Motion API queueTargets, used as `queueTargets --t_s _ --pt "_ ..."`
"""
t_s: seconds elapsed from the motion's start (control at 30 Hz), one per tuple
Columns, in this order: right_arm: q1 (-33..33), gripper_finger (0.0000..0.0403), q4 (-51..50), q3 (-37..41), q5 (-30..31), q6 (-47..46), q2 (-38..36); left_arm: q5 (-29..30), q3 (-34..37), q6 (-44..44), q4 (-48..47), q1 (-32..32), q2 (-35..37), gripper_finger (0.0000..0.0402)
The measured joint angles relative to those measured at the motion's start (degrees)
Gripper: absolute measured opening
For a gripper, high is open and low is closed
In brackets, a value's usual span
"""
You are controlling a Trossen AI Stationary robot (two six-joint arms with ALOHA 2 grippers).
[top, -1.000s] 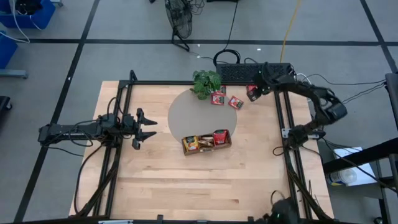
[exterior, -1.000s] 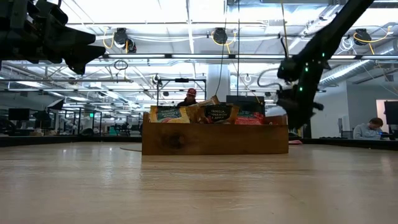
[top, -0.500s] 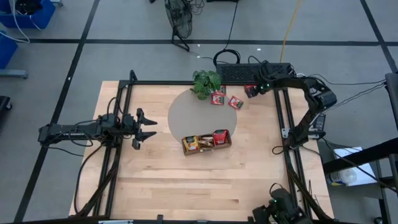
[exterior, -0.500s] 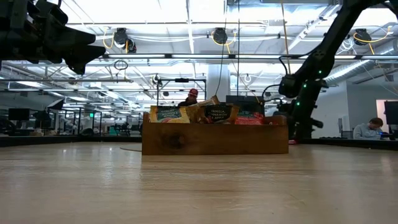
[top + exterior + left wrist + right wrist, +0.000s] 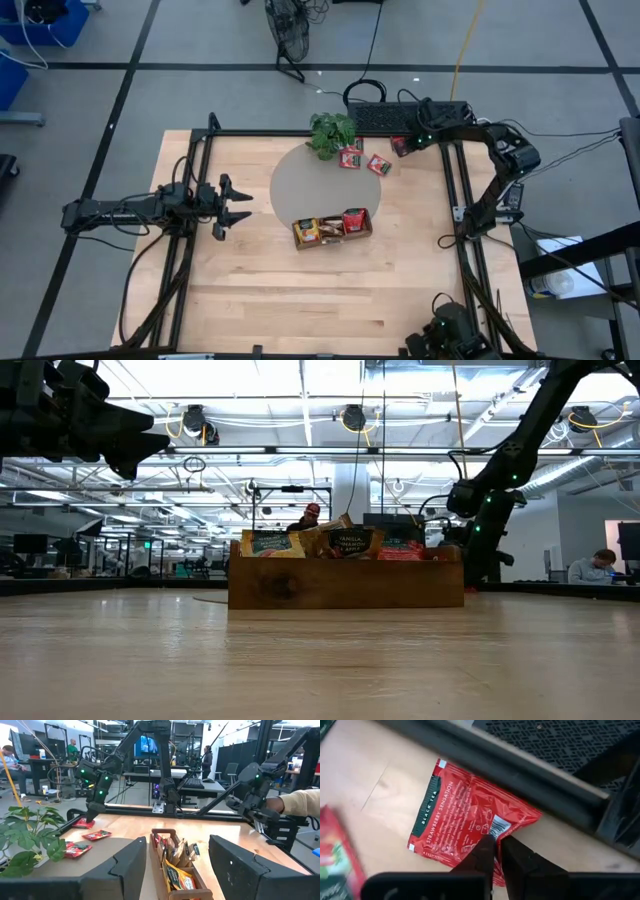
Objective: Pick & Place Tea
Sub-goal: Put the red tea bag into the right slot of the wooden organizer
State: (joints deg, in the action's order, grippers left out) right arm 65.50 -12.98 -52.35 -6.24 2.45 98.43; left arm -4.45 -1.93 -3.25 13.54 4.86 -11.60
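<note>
- While the right gripper (image 5: 494,851) sits low at the table's far right corner, its fingers are pinched together on the edge of a red tea packet (image 5: 465,822) lying flat on the wood just beside the black frame rail (image 5: 505,762); the packet reads "black tea, strawberry sensation"
- From above, that gripper (image 5: 403,146) shows at the same corner, near the keyboard (image 5: 385,117)
- Three more red packets (image 5: 362,160) lie loose at the grey round mat (image 5: 295,185), close to the potted plant (image 5: 331,132)
- The wooden tray (image 5: 333,238) stands near the table's middle at the mat's near edge, holding upright packets; orange-yellow ones at its left end, red ones (image 5: 354,220) at its right
- The left gripper (image 5: 238,203) hangs above the table's left side, well apart from the tray, its jaws spread and holding nothing
- Someone's sleeve (image 5: 300,802) shows beyond the table in the left wrist view
</note>
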Motion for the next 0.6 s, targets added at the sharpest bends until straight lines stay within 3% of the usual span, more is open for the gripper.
queueTargets --t_s 0.23,0.4,0.47,0.6 --pt "-7.5 0.0005 0.0 1.3 -1.9 0.2 -10.6 0.0 0.0 0.0 0.0 0.0 0.0 0.0214" --pt "-22.5 0.0003 0.2 4.6 0.4 1.1 -25.1 0.0 0.0 0.0 0.0 0.0 0.0 0.0214" --pt "-32.0 0.0002 0.4 6.0 5.8 2.0 -30.7 0.0 0.0 0.0 0.0 0.0 0.0 0.0214" --pt "-55.0 0.0002 -0.4 7.0 23.4 7.3 -36.4 0.0 0.0 0.0 0.0 0.0 0.0 0.0214"
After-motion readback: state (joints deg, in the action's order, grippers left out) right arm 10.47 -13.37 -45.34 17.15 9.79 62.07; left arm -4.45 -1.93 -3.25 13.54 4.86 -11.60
